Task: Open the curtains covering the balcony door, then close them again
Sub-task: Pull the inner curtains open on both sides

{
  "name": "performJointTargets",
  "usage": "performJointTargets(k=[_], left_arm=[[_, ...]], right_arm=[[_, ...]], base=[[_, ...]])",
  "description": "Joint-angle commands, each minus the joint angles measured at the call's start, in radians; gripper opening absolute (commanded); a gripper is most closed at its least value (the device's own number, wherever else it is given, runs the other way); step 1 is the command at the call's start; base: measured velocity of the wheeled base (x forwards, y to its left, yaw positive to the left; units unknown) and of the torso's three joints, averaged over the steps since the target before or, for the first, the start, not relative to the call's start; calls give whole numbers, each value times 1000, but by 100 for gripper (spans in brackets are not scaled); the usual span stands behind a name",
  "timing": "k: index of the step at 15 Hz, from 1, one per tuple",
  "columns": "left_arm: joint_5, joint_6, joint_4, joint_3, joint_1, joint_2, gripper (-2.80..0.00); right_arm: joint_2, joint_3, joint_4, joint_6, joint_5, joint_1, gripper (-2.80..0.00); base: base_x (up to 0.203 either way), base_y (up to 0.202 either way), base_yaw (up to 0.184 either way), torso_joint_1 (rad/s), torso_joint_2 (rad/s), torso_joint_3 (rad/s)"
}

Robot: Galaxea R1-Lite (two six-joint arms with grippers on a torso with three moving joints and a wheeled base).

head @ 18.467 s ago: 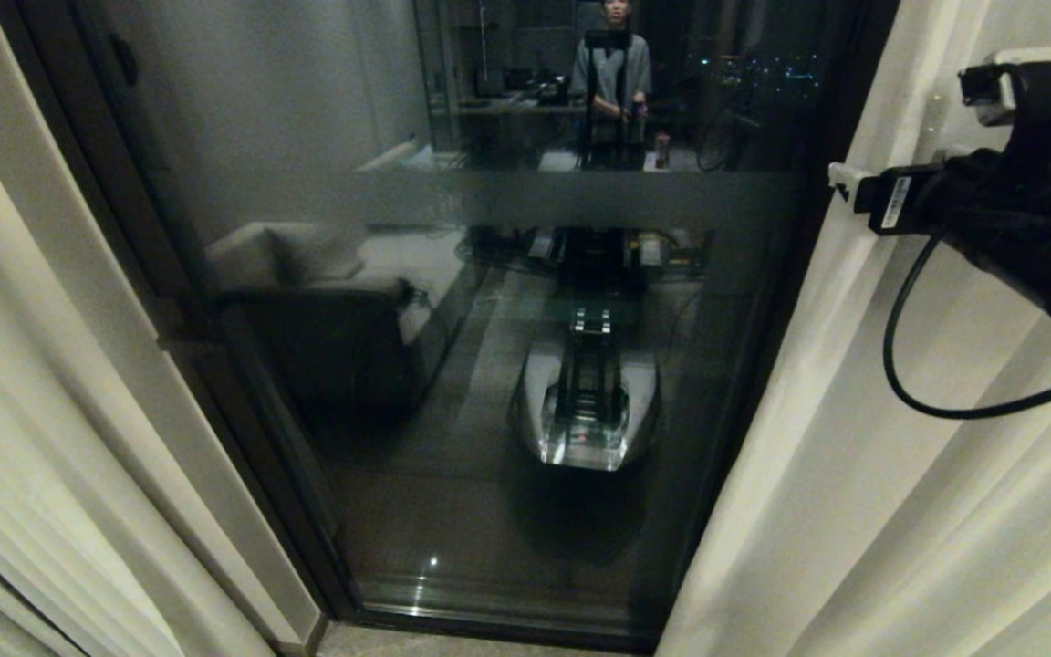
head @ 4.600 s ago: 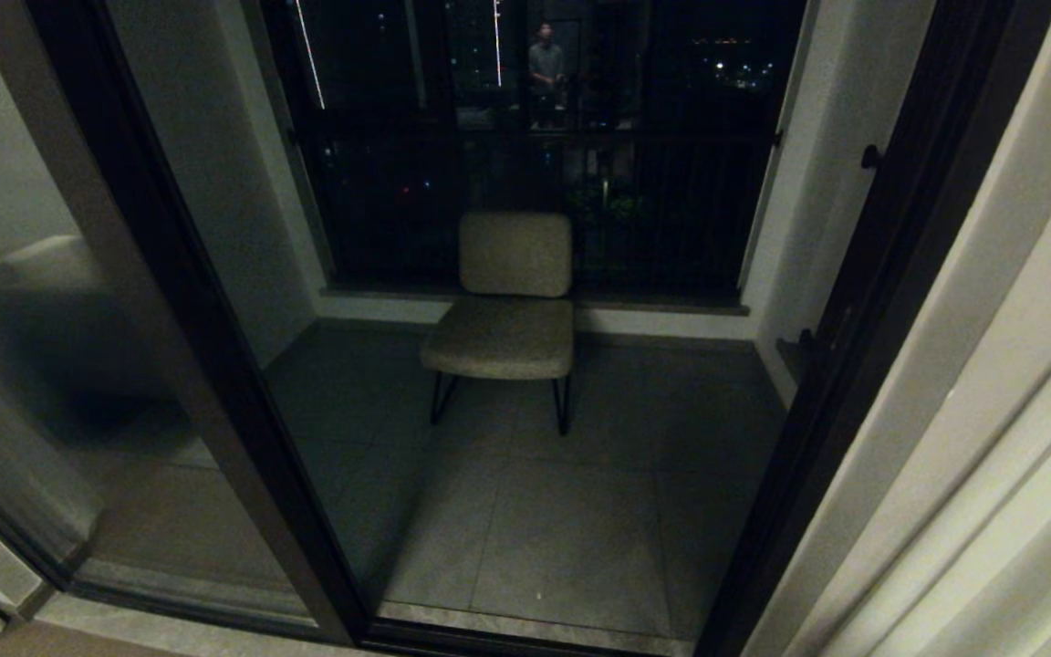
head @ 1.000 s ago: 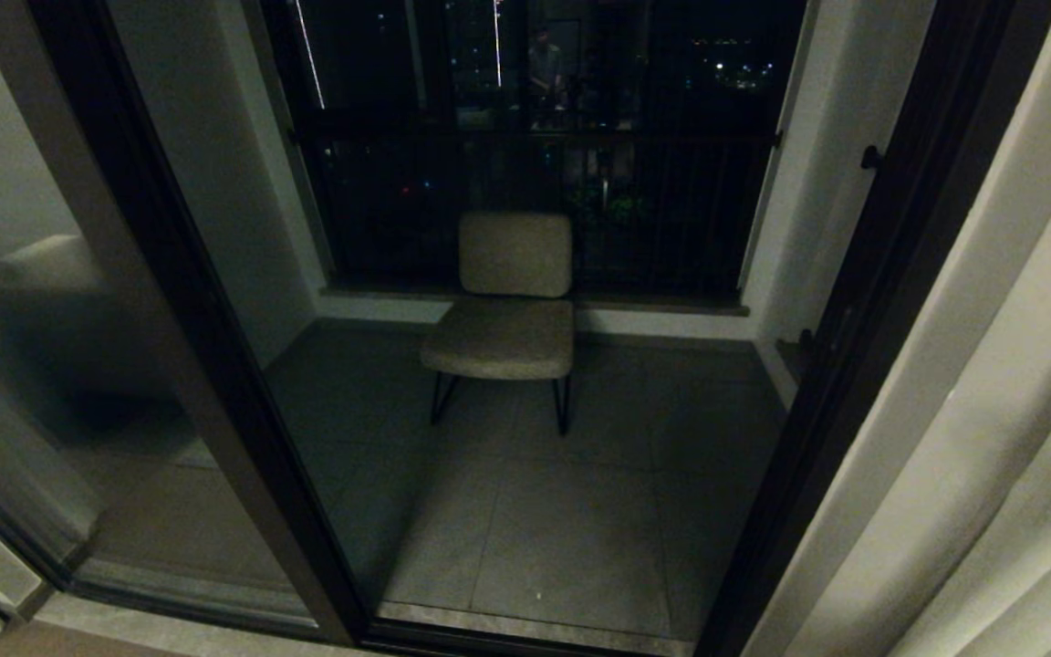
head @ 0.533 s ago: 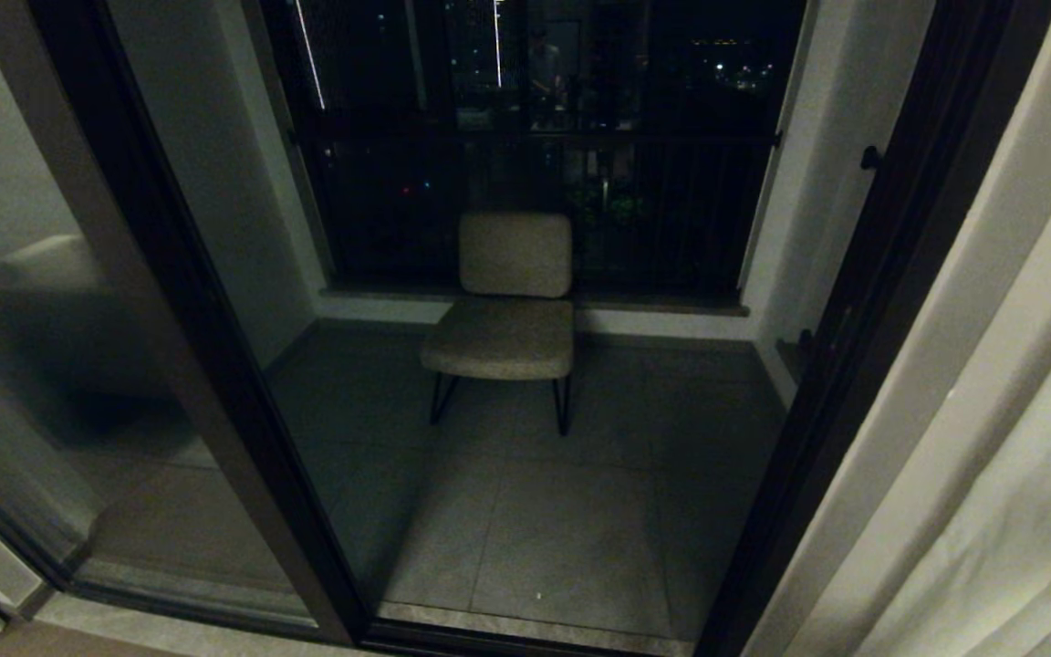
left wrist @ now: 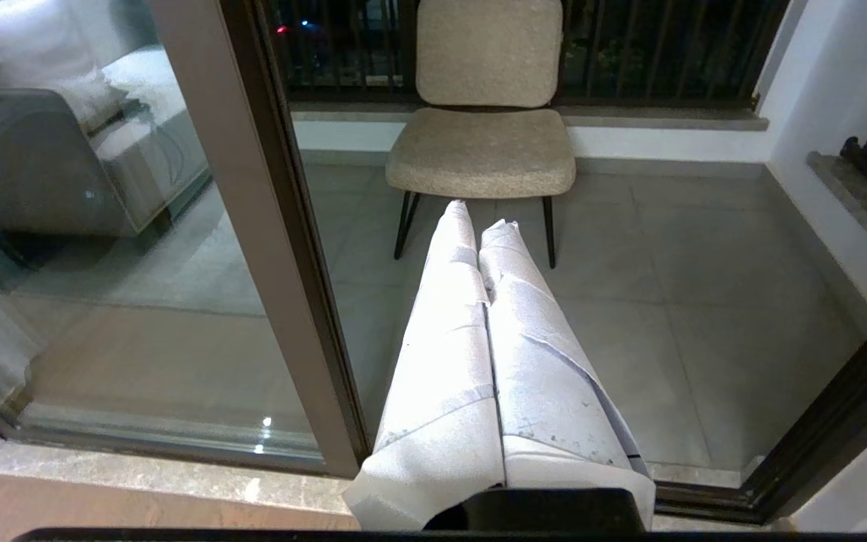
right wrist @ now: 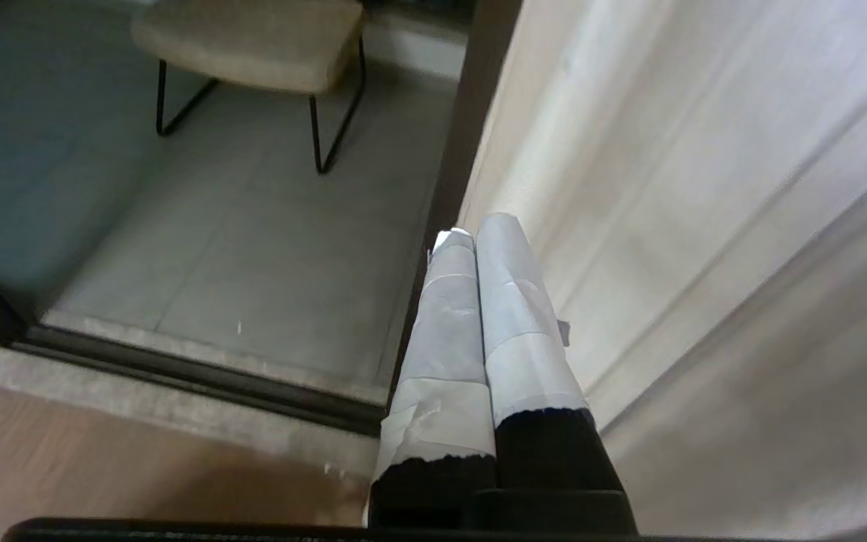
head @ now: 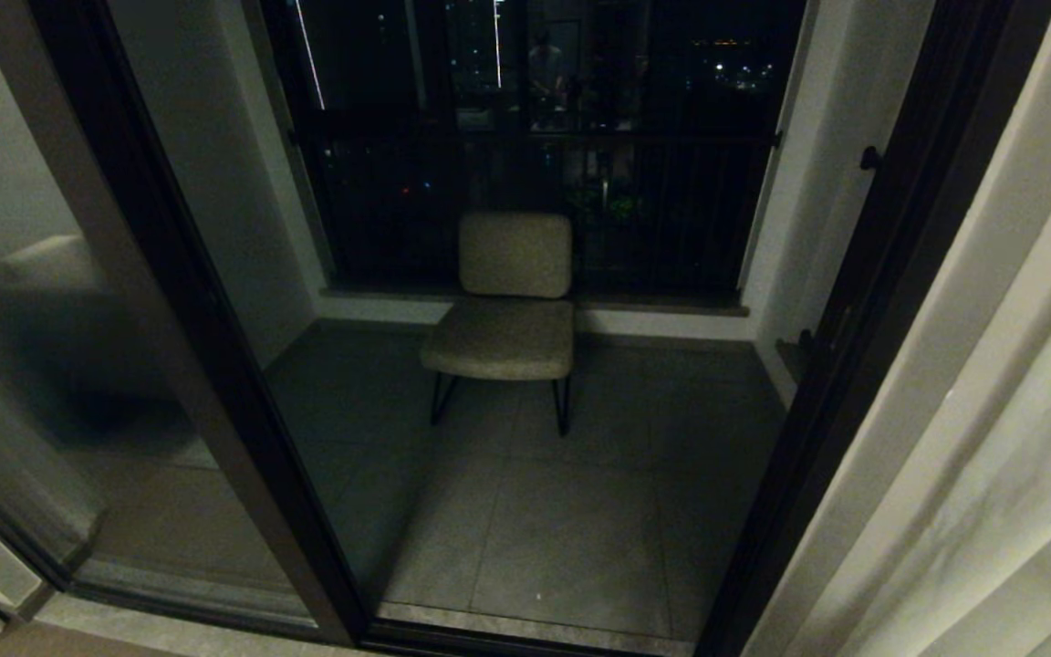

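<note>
— Curtains (head: 991, 474) are drawn back here; the right panel shows, hanging just beside the right claw (right wrist: 471, 233), and only a sliver of the left. Where does that leave the closing half?

— Not started, I'd say. The right claw's taped fingers (right wrist: 509, 301) are pressed together with nothing between them, their tips close to the curtain's hemmed edge and the dark frame of the balcony door (head: 863, 301). No fabric is pinched.

— So what is the risk?

— A grab that catches air. With the fingers shut against each other, any pull toward the doorway would slide past the cloth and the panel would stay put. It has to open first, then take in a pleat.

— And the other arm?

— The left claw (left wrist: 479, 214) is also shut and empty, pointing out through the opening at the chair (left wrist: 482, 113) on the balcony, well away from any fabric. Only a sliver of the left panel is in view, so reaching for it may mean a blind sweep into the glass pane (left wrist: 102, 263) beside it.

— Anything else?

— A shallow pinch on loose pleats could slip mid-pull, leaving a gap.
</note>
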Motion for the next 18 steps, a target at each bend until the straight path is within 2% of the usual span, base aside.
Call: performJointTargets(k=[1,3,6,10,12,18], left_arm=[[1,0,0,0,0,0,-280],[0,0,0,0,0,0,-280],[0,0,0,0,0,0,-280],[0,0,0,0,0,0,-280],[0,0,0,0,0,0,-280],[0,0,0,0,0,0,-280]], right_arm=[[0,2,2,7,1,0,-280],[-1,1,4,20,-3,53,-280],[-96,1,79,33,-75,146,-280],[-287,1,129,96,-99,158,-280],[-285,1,131,139,-105,158,-280],[-285,0,130,143,-106,158,-280]], base=[[0,0,0,0,0,0],[0,0,0,0,0,0],[0,0,0,0,0,0],[0,0,0,0,0,0],[0,0,0,0,0,0],[0,0,0,0,0,0]])
